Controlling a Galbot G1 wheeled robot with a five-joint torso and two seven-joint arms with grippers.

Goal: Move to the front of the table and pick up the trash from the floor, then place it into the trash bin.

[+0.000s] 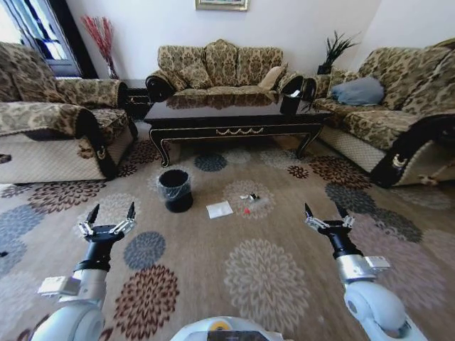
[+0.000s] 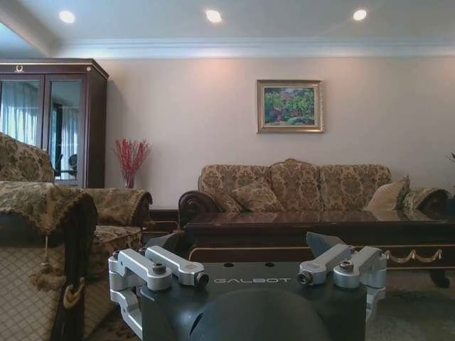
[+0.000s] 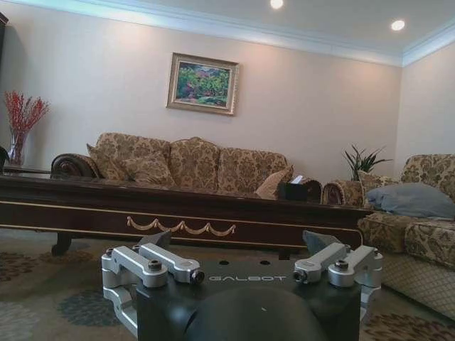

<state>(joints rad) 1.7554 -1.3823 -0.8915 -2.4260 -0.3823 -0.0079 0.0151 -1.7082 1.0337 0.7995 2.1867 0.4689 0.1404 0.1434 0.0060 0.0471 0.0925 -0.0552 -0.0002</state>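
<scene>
**A:** Checking arm pose first. Left gripper (image 1: pixel 110 213), black body with silver finger links, sits low at the robot's left, fingers spread wide, nothing between them. Right gripper (image 1: pixel 325 213) mirrors it on the right, also spread and empty. Both are carried forward and level, well clear of the patterned floral carpet (image 1: pixel 270 284). My read is a travel pose: hands kept off the floor while the base lines up.

**B:** Trash location?

**A:** On the carpet ahead, roughly centred between the two arms. Flat white square paper sheet (image 1: pixel 220 209) lies flat, with a few tiny scraps (image 1: pixel 249 202), white, red and dark, just beside it toward the right arm. Neither gripper is near them.

**B:** Bin?

**A:** Small round black trash bin (image 1: pixel 175 190) with a crinkly liner at its rim stands upright, near the sheet on its left, apart from it. Short carry, probably why it sits there.

**B:** Table?

**A:** Long low glossy dark wood table (image 1: pixel 234 117) with gold scroll rail is beyond the trash, in front of the patterned brown-gold sofa (image 1: pixel 220 67). Wrist views look across its front rail (image 3: pixel 181 227) and (image 2: pixel 412 256), so the robot faces it squarely.

**B:** Stage?

**A:** Approach, I'd say. Pick not started.
</scene>
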